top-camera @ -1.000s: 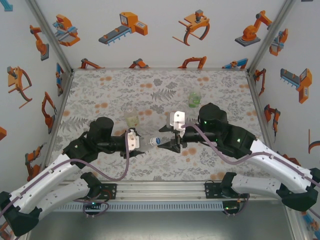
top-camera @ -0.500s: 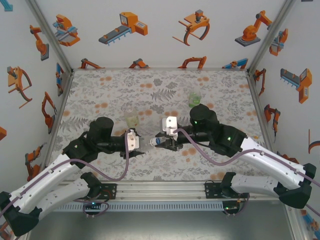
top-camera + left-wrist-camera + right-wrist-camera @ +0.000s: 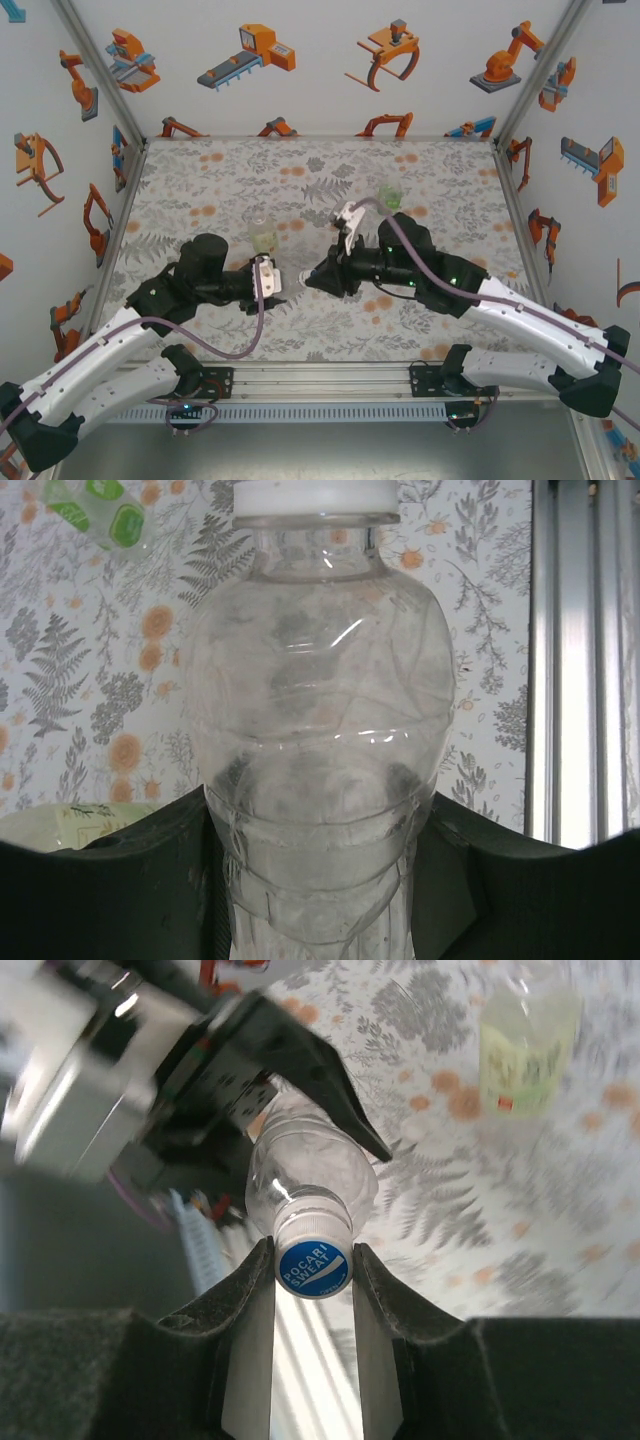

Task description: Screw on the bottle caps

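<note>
One colourless bottle in left fingers, right fingers pinching its cap

From where I stand I count three small transparent plastic bottles: a yellowish-tinted bottle, a colourless bottle and a green-tinted bottle. I can make out one round white screw cap with a blue printed top. There are two black-and-white robot arms, left and right, over one leaf-patterned counter.
</note>
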